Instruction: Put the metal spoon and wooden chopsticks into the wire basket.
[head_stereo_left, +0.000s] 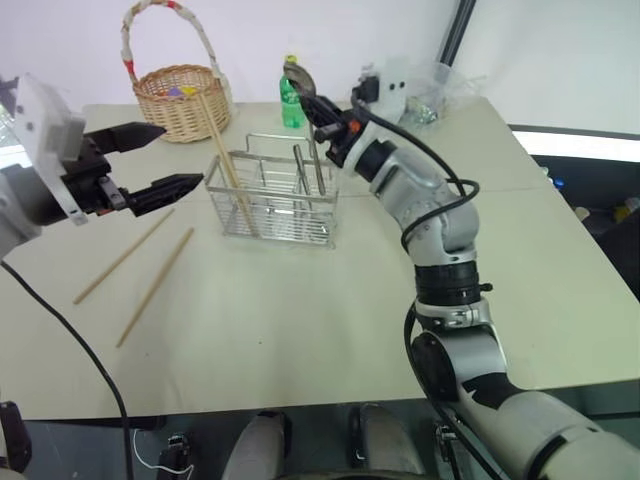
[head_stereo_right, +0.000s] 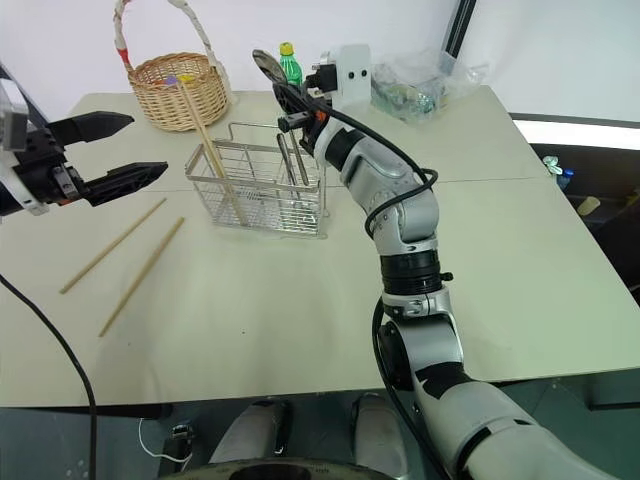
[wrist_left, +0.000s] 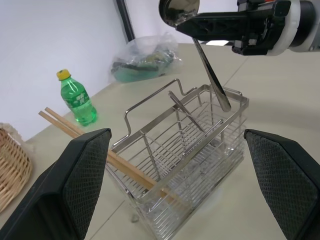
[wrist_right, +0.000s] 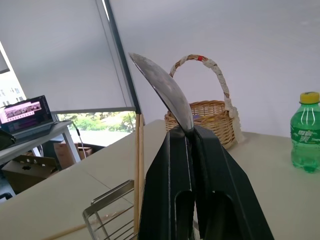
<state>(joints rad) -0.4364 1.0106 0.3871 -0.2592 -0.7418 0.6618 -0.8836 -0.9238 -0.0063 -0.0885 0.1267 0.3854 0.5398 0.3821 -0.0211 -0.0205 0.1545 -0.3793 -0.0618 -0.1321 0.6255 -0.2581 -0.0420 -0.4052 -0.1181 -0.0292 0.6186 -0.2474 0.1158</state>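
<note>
table (head_stereo_left: 300, 330) bears green bottle (wrist_left: 77, 100), its label unreadable

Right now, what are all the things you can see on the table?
Wire basket: one, silver, middle of the table.
Chopsticks in the wire basket: two, tan, leaning out of its left end.
Chopsticks on the table: two, tan, lying left of the wire basket.
Spoon: one, shiny metal, held above the wire basket, handle pointing down into it.
Wicker basket: one, tan, back left of the table.
Bottle: one, green with a yellow cap, behind the wire basket.
Plastic bag: one, clear, back right.
Table: one, pale.
Left hand: black fingers, open, left of the wire basket.
Right hand: black fingers, shut on the spoon.
</note>
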